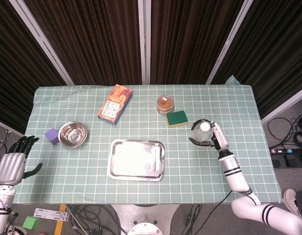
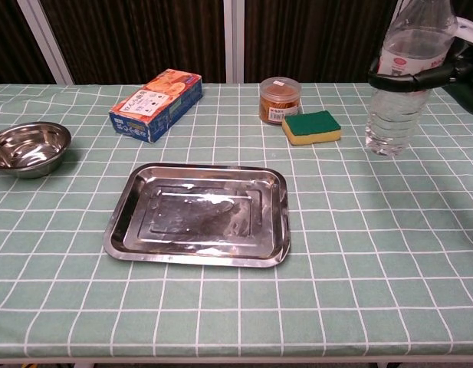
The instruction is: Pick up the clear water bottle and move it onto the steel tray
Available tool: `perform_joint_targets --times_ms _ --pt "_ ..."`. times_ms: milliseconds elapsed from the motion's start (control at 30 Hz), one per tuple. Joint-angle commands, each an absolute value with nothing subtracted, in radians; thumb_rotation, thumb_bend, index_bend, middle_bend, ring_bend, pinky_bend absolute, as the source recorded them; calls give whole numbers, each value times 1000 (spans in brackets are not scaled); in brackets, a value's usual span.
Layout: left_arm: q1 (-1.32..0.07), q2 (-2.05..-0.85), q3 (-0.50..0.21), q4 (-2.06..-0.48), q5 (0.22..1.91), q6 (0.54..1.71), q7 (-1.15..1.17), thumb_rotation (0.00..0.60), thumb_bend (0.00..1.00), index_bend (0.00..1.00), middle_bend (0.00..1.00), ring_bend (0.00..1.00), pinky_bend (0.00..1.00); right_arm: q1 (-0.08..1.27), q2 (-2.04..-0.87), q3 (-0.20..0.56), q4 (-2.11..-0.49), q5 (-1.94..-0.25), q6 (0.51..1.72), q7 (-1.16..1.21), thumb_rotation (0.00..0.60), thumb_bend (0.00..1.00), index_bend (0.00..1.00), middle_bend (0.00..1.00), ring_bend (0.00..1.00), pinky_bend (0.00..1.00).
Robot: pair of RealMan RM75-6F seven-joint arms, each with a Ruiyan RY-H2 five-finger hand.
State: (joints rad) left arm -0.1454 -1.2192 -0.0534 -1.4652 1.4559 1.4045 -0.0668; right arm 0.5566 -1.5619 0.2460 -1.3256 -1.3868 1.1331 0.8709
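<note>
The clear water bottle (image 1: 203,131) (image 2: 400,92) is held upright in the air over the table's right side, right of the sponge. My right hand (image 1: 213,137) (image 2: 420,73) grips it around the upper body, with dark fingers (image 2: 392,80) wrapped below the label. The steel tray (image 1: 136,159) (image 2: 198,216) lies with nothing in it at the table's front middle, well left of the bottle. My left hand (image 1: 11,164) hangs beyond the table's left edge, fingers apart, holding nothing.
An orange box (image 1: 114,104) (image 2: 156,104) lies at the back left. A brown-lidded jar (image 1: 165,104) (image 2: 279,100) and a green sponge (image 1: 177,118) (image 2: 311,126) sit between tray and bottle. A steel bowl (image 1: 72,133) (image 2: 29,148) and a purple cube (image 1: 52,135) are far left.
</note>
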Motion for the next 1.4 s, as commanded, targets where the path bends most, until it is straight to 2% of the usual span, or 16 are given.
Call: perform_joint_targets --times_ms 33,167,400,533,667,800,933,1100,1400 --pt "-143 -1221 -51 -1465 1453 1403 -63 600 280 185 207 109 192 621 -1626 269 -1372 -1394 1088 840 600 101 635 500 336 394" --pt "-137 -1229 -43 -1464 1455 1404 -61 600 280 185 207 110 192 656 -1664 279 -1408 -1394 1074 773 600 101 635 499 336 394" --pt "-140 -1238 -39 -1448 1459 1396 -82 600 280 185 207 109 192 559 -1544 274 -1449 -1372 1160 788 600 101 635 500 336 394" --pt "-135 -1233 -34 -1452 1468 1406 -74 600 281 185 207 109 192 584 -1607 230 -1435 -1387 1101 784 600 101 635 501 336 394" --pt "-123 -1229 -34 -1460 1454 1414 -67 600 280 185 207 110 192 625 -1679 218 -1412 -1417 1075 754 600 101 635 501 336 394" --pt "-120 -1233 -34 -1465 1452 1415 -64 600 281 185 207 110 192 609 -1652 230 -1402 -1419 1109 751 600 101 635 501 346 399" --pt "-128 -1233 -36 -1467 1460 1411 -61 600 280 185 207 110 192 609 -1638 235 -1398 -1404 1092 768 600 101 635 502 350 403" --pt "-124 -1225 -38 -1472 1463 1423 -59 600 281 185 207 109 192 650 -1703 233 -1360 -1408 1046 792 600 101 635 504 350 403" --pt "-100 -1205 -32 -1454 1443 1428 -90 600 281 185 207 109 192 790 -1907 266 -1185 -1422 947 853 600 101 640 509 350 407"
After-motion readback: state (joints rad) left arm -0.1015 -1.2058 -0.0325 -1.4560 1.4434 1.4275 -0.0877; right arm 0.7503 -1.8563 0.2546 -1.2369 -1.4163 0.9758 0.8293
